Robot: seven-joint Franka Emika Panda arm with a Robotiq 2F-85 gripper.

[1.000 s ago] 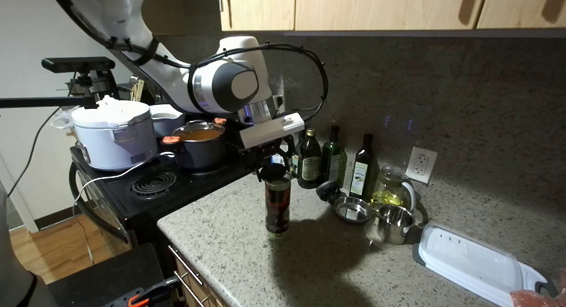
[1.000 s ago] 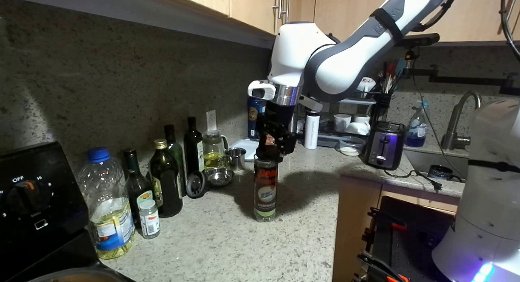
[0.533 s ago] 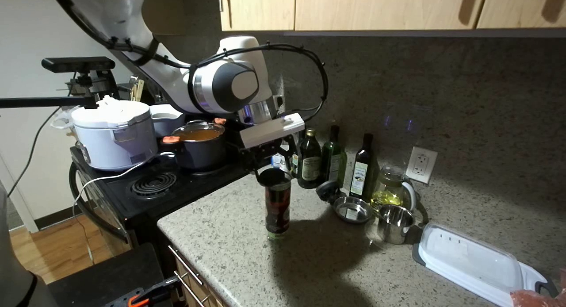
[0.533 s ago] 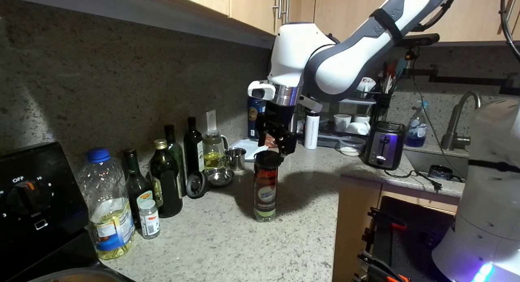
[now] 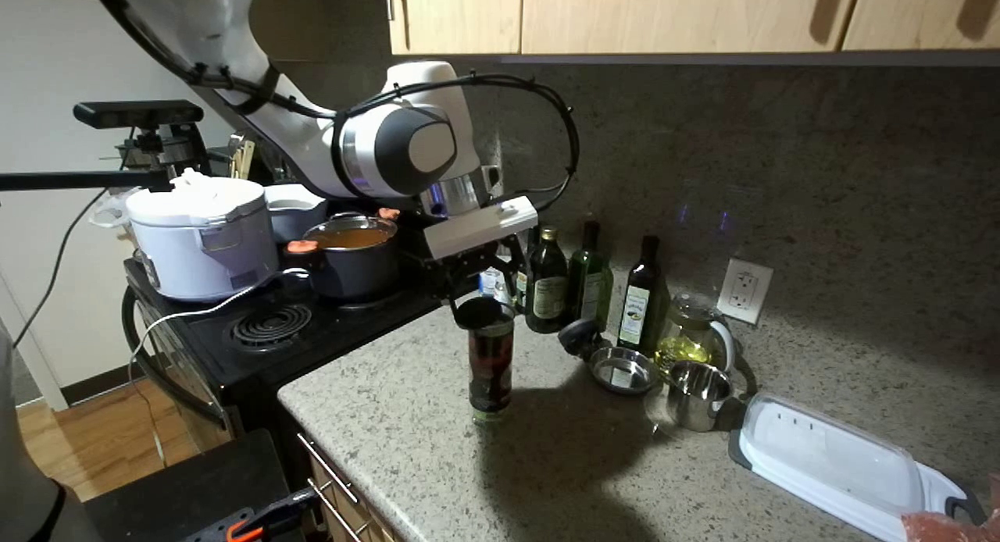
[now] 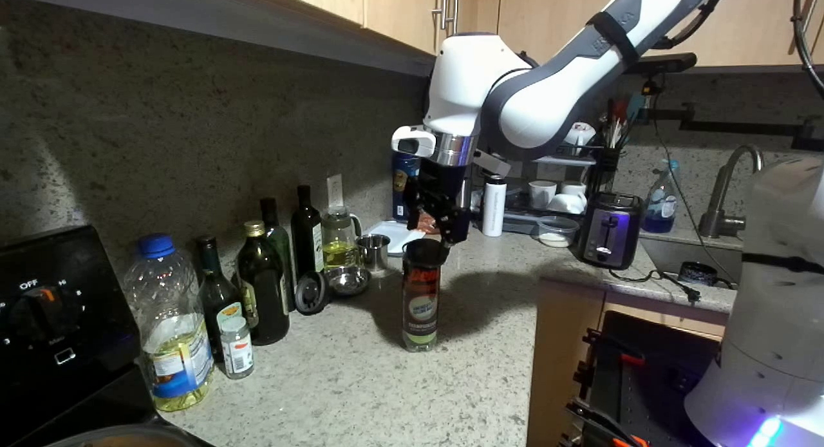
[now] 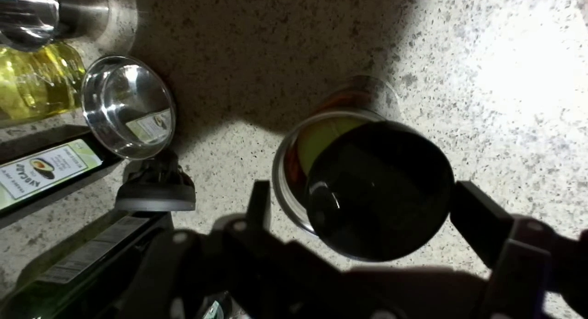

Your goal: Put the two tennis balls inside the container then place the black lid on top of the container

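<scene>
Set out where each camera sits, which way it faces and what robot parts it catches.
In an exterior view: apparently above the counter, facing the container, stove and backsplash; arm and jaws show.
In an exterior view: apparently beside the stove, facing along the counter toward the toaster; arm, base and jaws show.
Wrist view: above the black lid, facing down; open jaws show.
Both exterior views share the container and arm.

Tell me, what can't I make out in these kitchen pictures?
Ball count in the tube: its label hides the middle in both exterior views.
Part of the yellow-green ball: covered by the black lid in the wrist view.
Reddish object: cut off at an exterior view's bottom-right corner.
</scene>
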